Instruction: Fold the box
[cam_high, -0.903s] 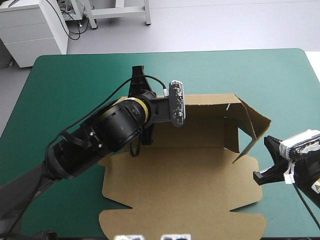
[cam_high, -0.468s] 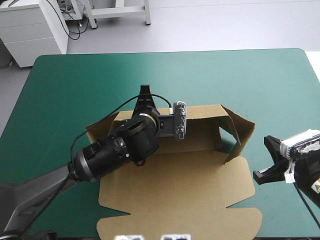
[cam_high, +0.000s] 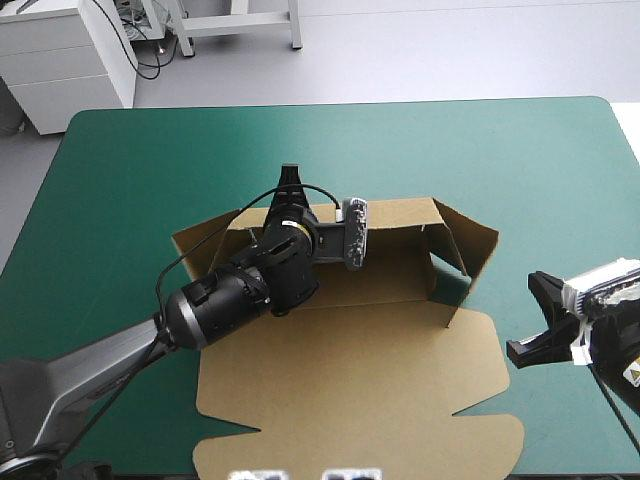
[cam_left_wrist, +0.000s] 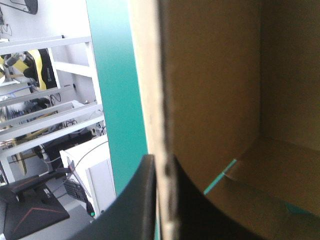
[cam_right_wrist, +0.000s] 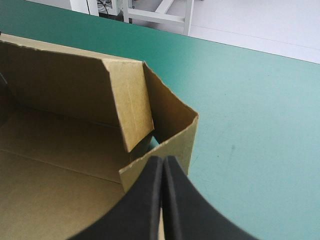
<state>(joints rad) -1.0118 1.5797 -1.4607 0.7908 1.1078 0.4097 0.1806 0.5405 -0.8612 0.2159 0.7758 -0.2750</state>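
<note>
Lowering the far wall (cam_high: 400, 216) of the box (cam_high: 350, 380), left end effector (cam_left_wrist: 161, 170) clamped on it; next, probably squaring the side wall (cam_high: 478, 252) with the closed right end effector (cam_right_wrist: 162, 162).

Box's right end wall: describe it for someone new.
On the teal-green table lies a cut brown cardboard box. Its right end wall stands up, bent outward, nearest the black right pincer; the near panels lie flat.

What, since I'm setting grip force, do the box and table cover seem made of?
The box: brown cardboard, probably corrugated, matte; raw pale cut edges, creased folds. The table cover: smooth teal-green sheet, perhaps vinyl or rubber; soft sheen, no visible weave.
</note>
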